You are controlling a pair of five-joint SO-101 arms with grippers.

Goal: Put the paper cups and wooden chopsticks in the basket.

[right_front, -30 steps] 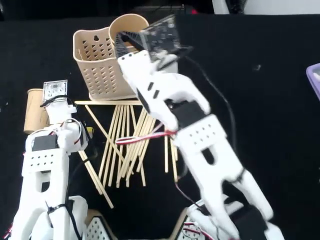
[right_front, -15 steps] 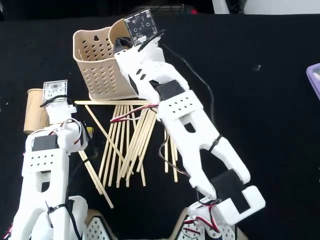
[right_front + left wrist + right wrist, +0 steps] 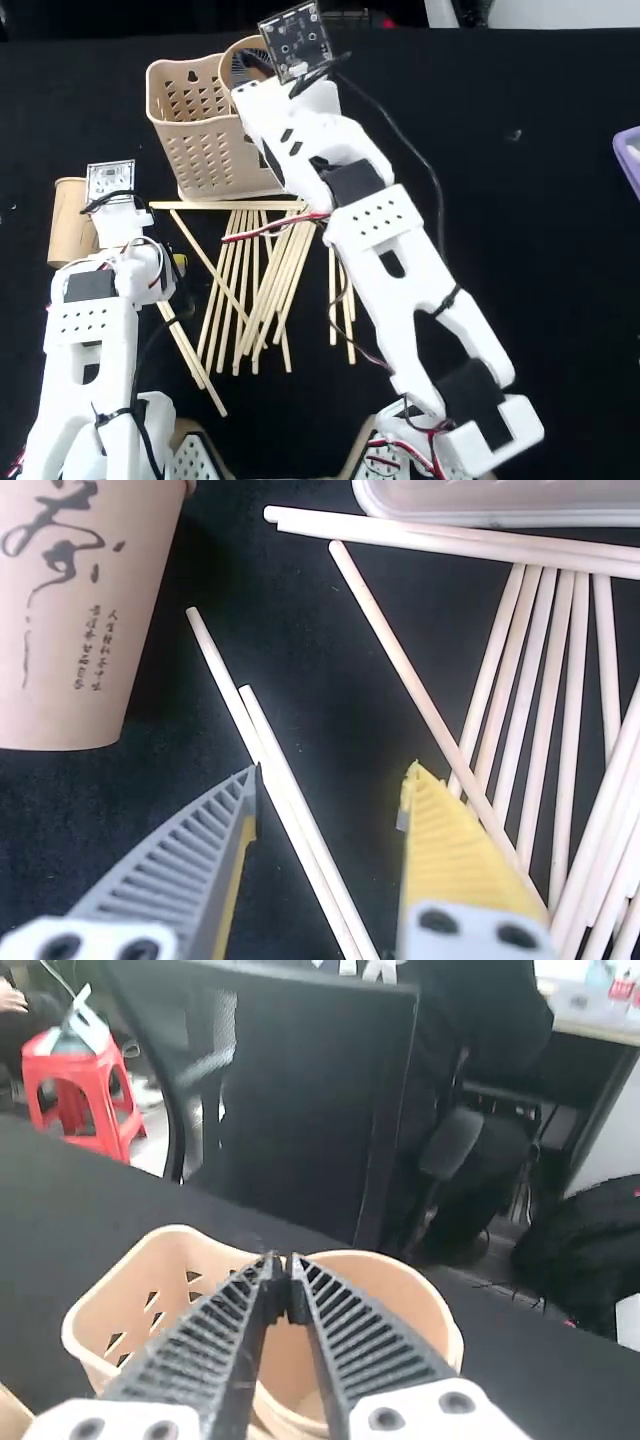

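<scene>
Right wrist view: R gripper (image 3: 282,1260) fingers shut above paper cup (image 3: 400,1290) rim by basket (image 3: 120,1305); L gripper (image 3: 332,772) fingers apart over chopsticks (image 3: 287,802), 2nd cup (image 3: 80,610) beside.

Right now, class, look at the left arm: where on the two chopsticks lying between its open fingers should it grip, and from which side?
Grip the pair of chopsticks mid-shaft, coming straight down from above. They lie flat and side by side on the table, so only their top is free. The left gripper straddles them crosswise, open, so closing there should pinch both.
</scene>
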